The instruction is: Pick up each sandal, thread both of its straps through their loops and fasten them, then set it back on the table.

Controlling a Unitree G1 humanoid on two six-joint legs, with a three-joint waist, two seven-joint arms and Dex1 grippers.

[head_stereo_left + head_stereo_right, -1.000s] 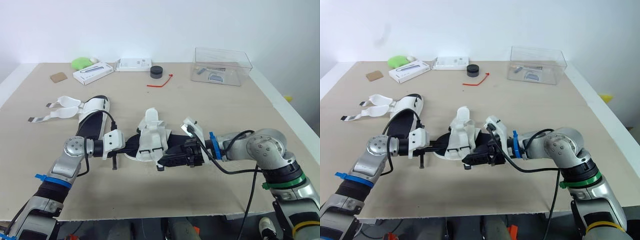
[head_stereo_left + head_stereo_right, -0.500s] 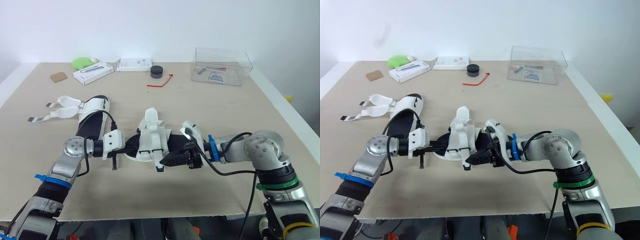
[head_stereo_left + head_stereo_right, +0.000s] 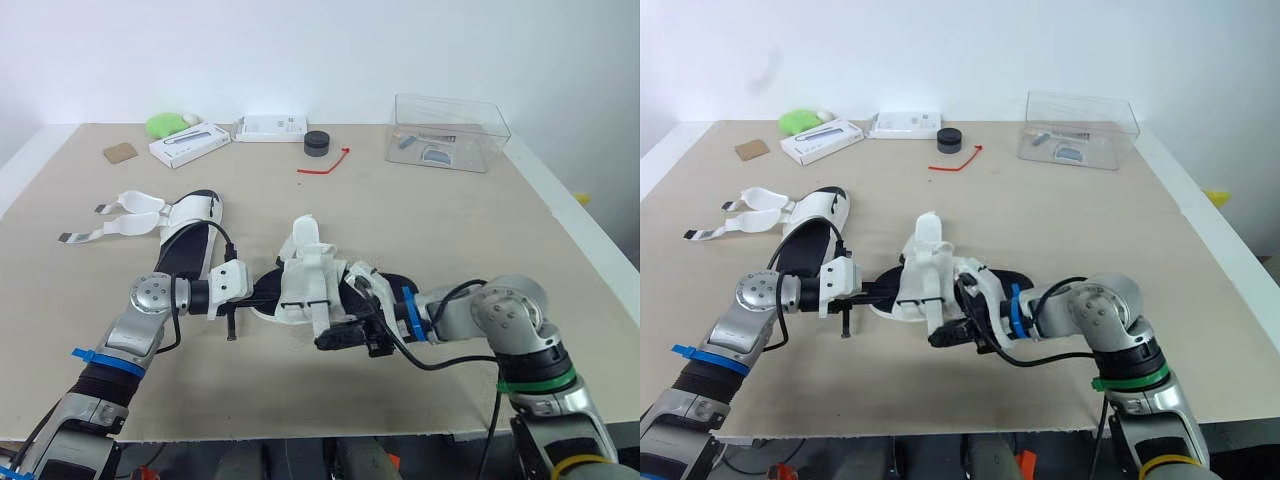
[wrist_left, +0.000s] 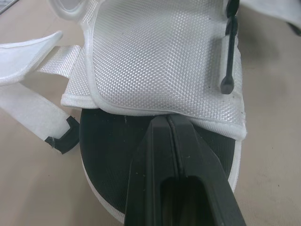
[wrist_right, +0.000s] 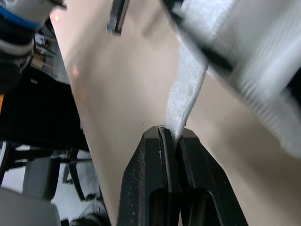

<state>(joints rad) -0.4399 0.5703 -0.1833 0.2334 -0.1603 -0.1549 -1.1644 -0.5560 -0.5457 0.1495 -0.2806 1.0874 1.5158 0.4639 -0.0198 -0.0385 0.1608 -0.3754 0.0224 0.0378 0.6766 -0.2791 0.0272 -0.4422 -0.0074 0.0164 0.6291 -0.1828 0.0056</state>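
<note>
Found near the middle of the table (image 3: pixel 470 230): sandal (image 3: pixel 310 283), white uppers raised, resting on or just over the surface; cannot tell which. Left gripper (image 3: pixel 262 293): clenched at the edge of the white upper, above the black sole (image 4: pixel 106 155), seen closed in the left wrist view. Right gripper (image 3: pixel 327 341): pinched tight on the free end of a white strap (image 5: pixel 189 87), drawn out toward the near edge. Second sandal (image 3: pixel 188 238) lying well apart to the left, both straps (image 3: pixel 115 218) loose and spread on the table; not yet fastened.

Judged as step in hand: pulling one strap taut ahead of fastening. Whether already through its loop: hidden behind the uppers.

Recommended:
- Hold the sandal steady with the left to stop any swing toward the pull.
- Keep the pinch near the strap tip, flat and untwisted.
- Draw along the strap's own line, not sideways, to avoid jamming at the loop.
- Once taut, fold back over the upper and press down along the full length.
- Release only after pressing.

Risks: strap slipping from the thin pinch; sandal slipping from the left clamp under a hard tug
</note>
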